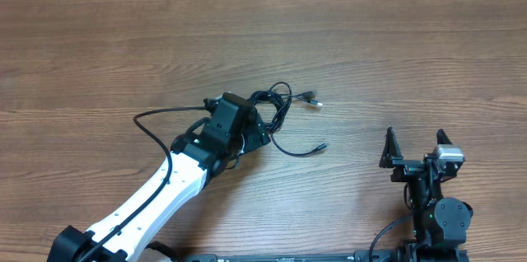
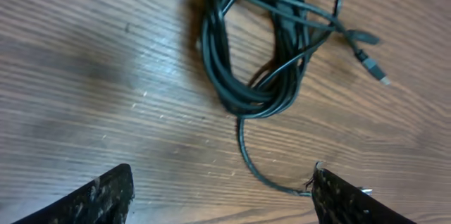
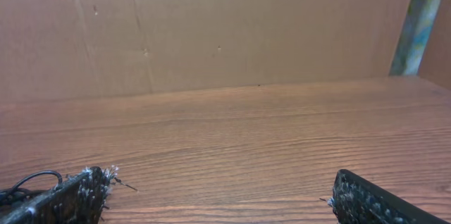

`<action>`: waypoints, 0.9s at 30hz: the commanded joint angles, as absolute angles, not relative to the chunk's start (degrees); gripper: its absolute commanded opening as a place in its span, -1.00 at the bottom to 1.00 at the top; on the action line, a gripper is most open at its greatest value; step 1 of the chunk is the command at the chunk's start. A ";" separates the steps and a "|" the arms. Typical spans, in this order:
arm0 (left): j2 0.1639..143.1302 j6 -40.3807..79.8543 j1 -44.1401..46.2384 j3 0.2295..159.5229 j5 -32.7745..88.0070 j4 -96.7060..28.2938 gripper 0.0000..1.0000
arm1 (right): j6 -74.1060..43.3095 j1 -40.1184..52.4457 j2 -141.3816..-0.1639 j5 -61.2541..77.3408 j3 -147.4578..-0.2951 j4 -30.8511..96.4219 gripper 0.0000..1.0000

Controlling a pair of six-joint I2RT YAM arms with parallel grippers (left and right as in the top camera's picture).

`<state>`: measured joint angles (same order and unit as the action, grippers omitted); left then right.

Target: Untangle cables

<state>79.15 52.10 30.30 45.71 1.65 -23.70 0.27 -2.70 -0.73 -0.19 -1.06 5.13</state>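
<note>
Black, thin, flexible cables [image 2: 215, 55] lie on the brown wood-grain table [image 1: 123, 31] in one knotted bundle, several loops wound through each other into a rough oval coil. The untangling is therefore, as far as I can judge, barely begun: no cord has been drawn clear of the rest, and only the ends stick out. Two small dark plug ends [image 2: 372, 64] poke from the coil in the left wrist view. The overhead view shows a silvery-white tip [image 1: 317, 103] just beyond the bundle and another dark plug [image 1: 322, 146] ending a curved tail. The black left gripper [image 2: 222, 178] hovers just short of the coil with its jaws spread wide and nothing between them. A single loose strand [image 2: 245, 150] runs from the coil's bottom toward the finger at the right of that view and may touch its tip, though the picture is too blurred there to be sure. The right gripper [image 1: 416, 142] sits well apart from the cables, jaws fully spread and empty, facing bare table and a brown cardboard wall [image 3: 211, 27]. Nearly everything is left: picking one strand or plug, pulling it out of the loops, and laying each cord apart from the others.
</note>
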 commanded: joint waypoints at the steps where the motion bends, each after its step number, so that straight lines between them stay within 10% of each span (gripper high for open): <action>1: 79.40 50.81 30.41 46.61 1.06 -22.59 0.62 | 0.71 -2.96 -0.16 0.08 -0.45 4.75 1.00; 27: 79.40 50.85 30.41 46.61 -2.28 -21.89 0.63 | 0.71 -2.96 -0.16 0.08 -0.45 4.75 1.00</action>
